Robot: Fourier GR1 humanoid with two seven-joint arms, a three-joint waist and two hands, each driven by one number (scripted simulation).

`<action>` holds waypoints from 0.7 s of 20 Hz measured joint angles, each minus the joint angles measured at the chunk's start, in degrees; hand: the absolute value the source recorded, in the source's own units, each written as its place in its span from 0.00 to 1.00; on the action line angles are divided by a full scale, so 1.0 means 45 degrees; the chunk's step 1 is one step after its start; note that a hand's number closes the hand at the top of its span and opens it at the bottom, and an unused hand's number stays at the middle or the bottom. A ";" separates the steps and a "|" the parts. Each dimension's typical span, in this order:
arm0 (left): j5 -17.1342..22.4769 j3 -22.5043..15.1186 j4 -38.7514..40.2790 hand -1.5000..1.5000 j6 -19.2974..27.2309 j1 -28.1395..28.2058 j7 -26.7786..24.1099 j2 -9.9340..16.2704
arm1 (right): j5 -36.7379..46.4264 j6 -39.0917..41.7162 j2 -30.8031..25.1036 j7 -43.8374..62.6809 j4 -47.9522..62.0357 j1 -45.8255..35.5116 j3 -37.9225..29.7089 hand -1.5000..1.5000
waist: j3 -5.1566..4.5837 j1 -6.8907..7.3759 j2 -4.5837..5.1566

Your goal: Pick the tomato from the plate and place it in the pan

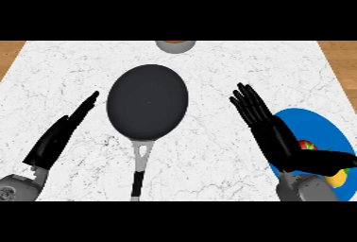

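Tomato [307,144] on blue plate [317,124], mostly hidden under R hand [268,126], fingers straight, together, pointing away. L hand [64,128] open, left of pan [147,101]. No writing seen.

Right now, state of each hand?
Left hand: open, fingers straight, holding nothing, left of the pan.
Right hand: open, fingers straight, holding nothing, over the blue plate beside the tomato.

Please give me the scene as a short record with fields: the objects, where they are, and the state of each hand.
pan: dark, empty, centre of counter, handle toward the robot
plate: blue, at right
tomato: on plate, mostly hidden by right hand
right hand: open, over plate's left part
left hand: open, left of pan
bowl: far edge, partly cut off
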 measured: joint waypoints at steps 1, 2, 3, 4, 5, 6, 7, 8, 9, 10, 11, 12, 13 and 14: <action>-0.0001 0.0065 0.0124 0.50 0.0039 0.0047 -0.0040 -0.0131 | 0.0078 -0.0183 -0.0017 0.0002 0.0185 -0.0018 -0.0234 0.00 | 0.0018 0.0019 -0.0056; 0.0007 0.0159 0.0123 0.50 0.0176 0.0146 0.0013 -0.0188 | 0.0026 -0.0501 -0.0178 0.0125 0.0347 -0.0077 -0.0752 0.00 | 0.0033 0.0042 -0.0102; 0.0035 0.0359 0.0155 0.50 0.0384 0.0210 0.0067 -0.0212 | 0.0019 -0.0929 -0.0364 0.0176 0.0501 0.0012 -0.1327 0.00 | 0.0042 0.0017 -0.0143; 0.0054 0.0520 0.0216 0.50 0.0611 0.0380 0.0030 -0.0275 | 0.0066 -0.1458 -0.0545 0.0204 0.0682 0.0071 -0.1944 0.00 | 0.0048 0.0014 -0.0173; 0.0077 0.0697 0.0280 0.50 0.0881 0.0552 0.0028 -0.0354 | 0.0117 -0.2012 -0.0808 0.0232 0.0910 0.0122 -0.2654 0.00 | 0.0050 -0.0001 -0.0192; 0.0119 0.0917 0.0337 0.50 0.1169 0.0709 0.0032 -0.0424 | 0.0183 -0.2641 -0.1074 0.0286 0.1168 0.0173 -0.3390 0.00 | 0.0048 -0.0011 -0.0208; 0.0175 0.1028 0.0381 0.50 0.1302 0.0809 0.0068 -0.0474 | 0.0951 -0.2980 -0.1854 0.0515 0.1541 0.0486 -0.3545 0.00 | -0.0036 -0.0059 -0.0154; 0.0252 0.1144 0.0426 0.50 0.1468 0.0962 0.0103 -0.0565 | 0.1261 -0.3706 -0.2173 0.0802 0.1972 0.0859 -0.4052 0.00 | -0.0052 -0.0210 -0.0142; 0.0318 0.1236 0.0472 0.50 0.1624 0.1138 0.0124 -0.0657 | 0.1351 -0.4529 -0.2294 0.1025 0.2295 0.1149 -0.4695 0.00 | -0.0043 -0.0369 -0.0169; 0.0391 0.1333 0.0495 0.50 0.1757 0.1350 0.0111 -0.0729 | 0.1419 -0.5314 -0.2299 0.1228 0.2565 0.1542 -0.5230 0.00 | -0.0034 -0.0466 -0.0214; 0.0425 0.1402 0.0524 0.50 0.1930 0.1555 0.0054 -0.0850 | 0.1482 -0.5970 -0.2353 0.1512 0.2730 0.1940 -0.5668 0.00 | -0.0026 -0.0522 -0.0252; 0.0472 0.1443 0.0506 0.50 0.2039 0.1710 0.0037 -0.0953 | 0.1581 -0.6490 -0.2495 0.1871 0.2763 0.2368 -0.5991 0.00 | -0.0016 -0.0546 -0.0285; 0.0474 0.1426 0.0409 0.50 0.2130 0.1924 -0.0006 -0.1036 | 0.1781 -0.6967 -0.2657 0.2231 0.2741 0.2836 -0.6190 0.00 | -0.0009 -0.0509 -0.0313; 0.0419 0.1383 0.0357 0.50 0.2263 0.2065 -0.0025 -0.1150 | 0.2065 -0.7354 -0.2957 0.2775 0.2516 0.3225 -0.6238 0.00 | -0.0003 -0.0472 -0.0328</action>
